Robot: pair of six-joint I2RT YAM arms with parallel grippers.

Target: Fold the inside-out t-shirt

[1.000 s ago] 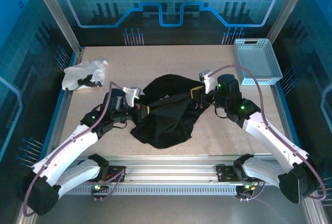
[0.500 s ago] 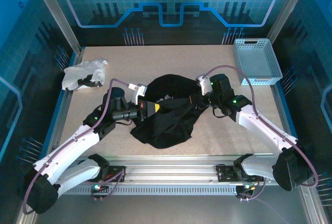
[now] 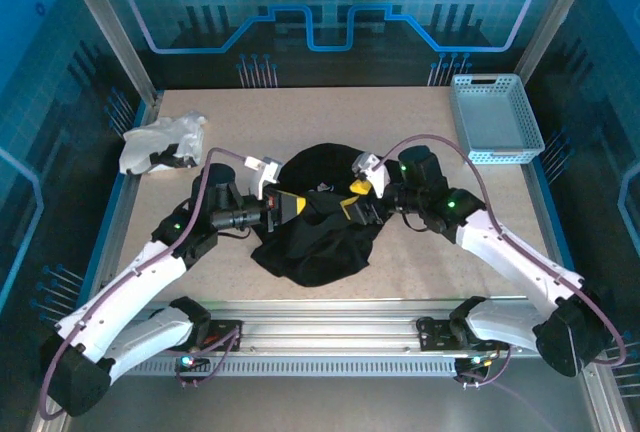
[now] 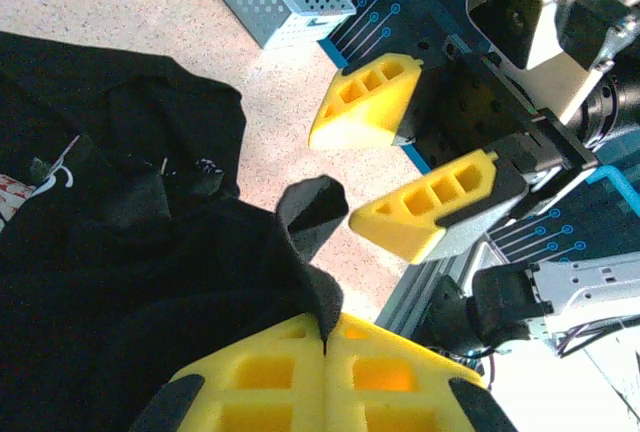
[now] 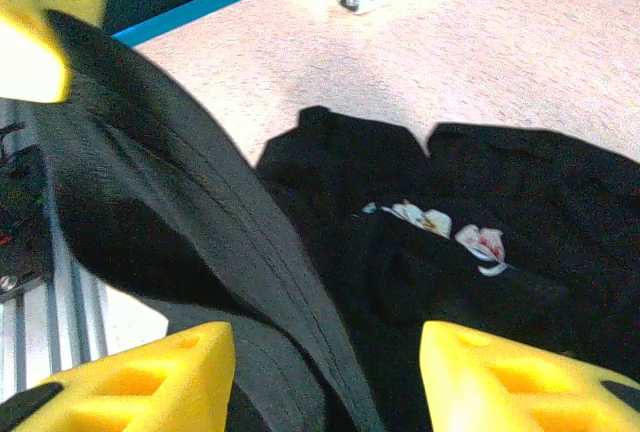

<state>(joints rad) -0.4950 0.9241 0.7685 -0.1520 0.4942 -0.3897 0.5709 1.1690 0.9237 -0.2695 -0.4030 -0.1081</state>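
While both arms lean in toward the middle, I have the desk [image 3: 330, 112] open on most sides. There is bare speckled top beyond both end effectors, and more outboard of each. The near edge behind them is shut off by a metal rail [image 3: 330, 317]. Blue-lit walls close the other three sides.

The black t-shirt [image 3: 320, 237] lies in a rumpled heap mid-desk, directly under and between the two end effectors. Most of its bulk sits on their near side, and one lobe bulges past them on the far side.

Well beyond the right end effector [image 3: 350, 199], at the far right corner, sits a perforated grey basket [image 3: 497, 117]. Beyond the left end effector [image 3: 303, 207], at the far left edge, lies a crumpled white plastic bag. Both are well apart from the t-shirt.

The left end effector [image 4: 325, 337] is closed, its yellow fingers pinching a fold of the black cloth. The right end effector [image 5: 330, 382] faces it tip to tip with its jaws spread. A raised band of the t-shirt runs down between those jaws, and I cannot tell whether it touches either finger.

A small white and red mark [image 5: 440, 224] shows on the cloth just ahead of the right end effector.
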